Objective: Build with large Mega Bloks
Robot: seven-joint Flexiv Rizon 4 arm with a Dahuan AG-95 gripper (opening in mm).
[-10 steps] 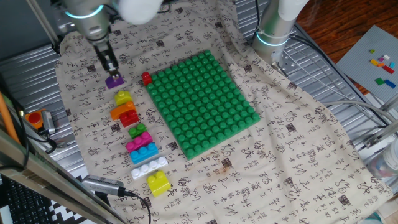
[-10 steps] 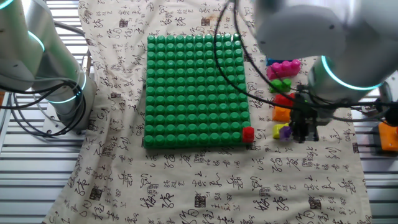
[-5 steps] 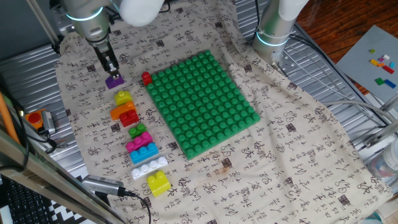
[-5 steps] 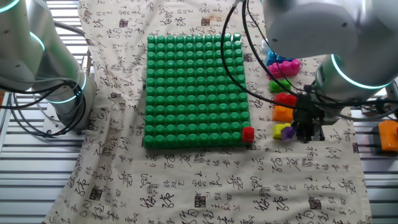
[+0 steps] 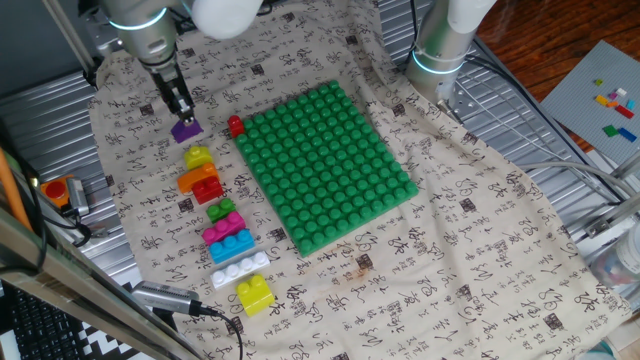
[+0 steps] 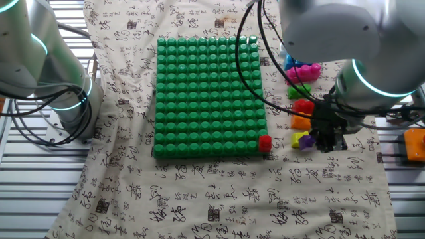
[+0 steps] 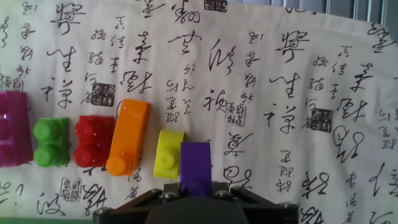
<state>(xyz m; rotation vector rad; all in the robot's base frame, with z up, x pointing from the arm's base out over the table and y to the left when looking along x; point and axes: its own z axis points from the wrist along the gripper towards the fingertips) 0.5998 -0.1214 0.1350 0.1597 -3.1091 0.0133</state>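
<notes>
1. The end effector [image 5: 183, 113] is gripping the purple block [image 5: 185, 130] from above, fingers closed on its two opposite side walls; the hand view is showing the purple block [image 7: 195, 168] seated between the jaws.
2. The purple block [image 6: 306, 140] is at the end of the row of loose blocks, beside the baseplate [image 5: 325, 165]. Whether it is resting on the surface or lifted just clear is hard to judge from these views.
3. The yellow block [image 7: 166, 154] is lying on the cloth next to the purple one. The orange block [image 7: 127, 135], red block [image 7: 93, 140] and green block [image 7: 51, 142] are following in line.
4. A small red block [image 5: 236, 126] is sitting at the baseplate corner nearest the end effector.
5. Handling judgement: the block is likely light, rigid, hollow plastic with a glossy, slippery skin. It should not deform or break under jaw pressure, but it can rotate or slip if held off-centre.
6. Grip recommendation: take hold on the flat side walls, below the stud, centred along the block, keeping it level.
7. Watch that the yellow block does not drag along during the lift.
</notes>
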